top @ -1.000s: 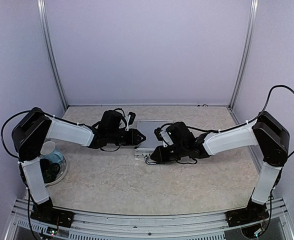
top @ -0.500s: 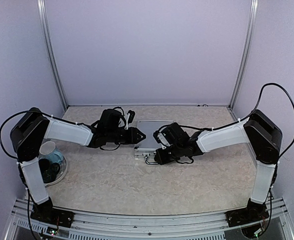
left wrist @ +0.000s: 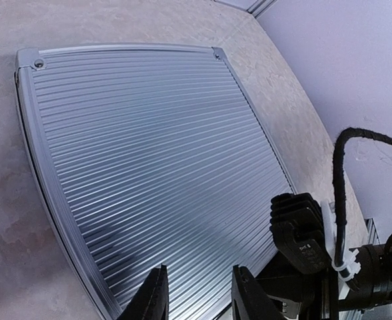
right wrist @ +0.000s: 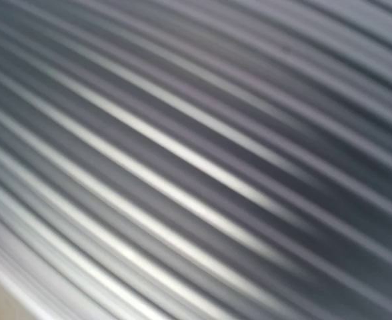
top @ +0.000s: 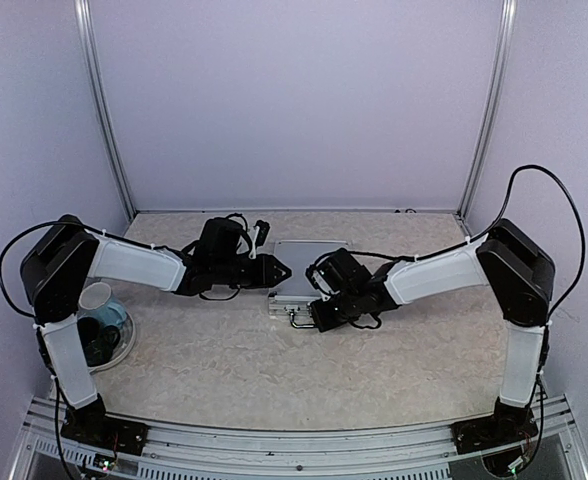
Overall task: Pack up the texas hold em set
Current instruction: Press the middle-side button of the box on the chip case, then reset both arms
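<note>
Briefcase (top: 299, 262) lies closed: stiff ribbed aluminium, slick, probably weighty. I would take its front handle (top: 293, 319). Left gripper (left wrist: 199, 297) stands parted, holding nothing; right gripper (top: 317, 318) is clenched.

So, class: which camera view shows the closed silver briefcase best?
Left wrist: the briefcase fills it, ribbed lid and two corners sharp. Top external shows it small, partly covered. Right wrist shows only blurred ribs.

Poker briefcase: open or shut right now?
Shut. The silver briefcase lies flat on the table with its ribbed outer face up, and no interior shows in any view.
</note>
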Motion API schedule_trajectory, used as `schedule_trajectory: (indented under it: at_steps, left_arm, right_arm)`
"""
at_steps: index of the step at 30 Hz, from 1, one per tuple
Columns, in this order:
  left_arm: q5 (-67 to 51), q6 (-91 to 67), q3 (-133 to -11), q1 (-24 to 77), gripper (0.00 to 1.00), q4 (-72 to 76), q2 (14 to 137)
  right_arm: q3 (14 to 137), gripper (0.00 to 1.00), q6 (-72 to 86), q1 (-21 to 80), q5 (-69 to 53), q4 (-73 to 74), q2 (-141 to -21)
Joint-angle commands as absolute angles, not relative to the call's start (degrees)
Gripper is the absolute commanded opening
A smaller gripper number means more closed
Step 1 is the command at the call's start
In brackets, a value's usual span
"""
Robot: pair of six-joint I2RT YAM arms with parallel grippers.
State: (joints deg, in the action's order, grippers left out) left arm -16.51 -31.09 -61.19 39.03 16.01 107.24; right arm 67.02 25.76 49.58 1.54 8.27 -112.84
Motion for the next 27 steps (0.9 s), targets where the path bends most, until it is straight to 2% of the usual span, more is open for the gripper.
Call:
schedule_trajectory:
  at_steps: [1,3,7,9,10,13,15,16,17,22,27]
  left_arm:
    - [-17.01,-31.44,-61.02,38.76,0.33,15.94,105.9]
    - [-16.55,-31.86,-60.56,38.72,0.35,15.42,104.79]
    - [-12.91,-31.73,-60.38,38.8,0.48,11.24,99.02]
    - [-10.76,-30.95,-60.38,38.79,0.57,7.57,94.42]
    - [-9.53,-30.47,-60.31,38.98,0.64,5.62,91.87]
    - [-5.25,-27.83,-59.24,39.76,0.97,-0.46,83.96]
    - [-1.94,-26.11,-57.48,40.13,0.99,-5.2,78.42]
    - [-0.58,-25.35,-56.15,40.27,0.99,-7.15,74.28]
    - [1.42,-24.69,-54.8,40.31,0.99,-8.86,70.83]
    - [8.49,-22.76,-47.17,40.09,0.99,-14.72,54.13]
    - [12.25,-20.78,-45.67,38.94,0.99,-16.83,46.2]
  right_arm:
    - [65.48,0.06,24.12,48.79,8.29,8.75,-114.58]
    - [64.88,0.07,23.68,48.86,7.43,8.66,-111.45]
    - [62.82,0.1,22.78,49.38,4.99,10.32,-99.46]
    - [61.16,0.16,22.07,49.47,4.73,11.45,-91.87]
    - [60.51,0.22,21.64,49.47,5.5,12.56,-88.07]
    - [58.51,0.59,21.0,49.41,10.7,16.8,-77.99]
    - [56.16,0.8,21.13,49.34,15.43,19.6,-71.75]
    - [54.68,0.94,21.44,49.28,18.08,20.69,-67.77]
    - [52.71,0.98,21.85,49.24,20.78,21.8,-64.97]
    - [44.04,0.99,22.04,49.03,32.0,23.45,-49.79]
    - [39.96,0.99,20.03,48.55,36.23,20.68,-41.72]
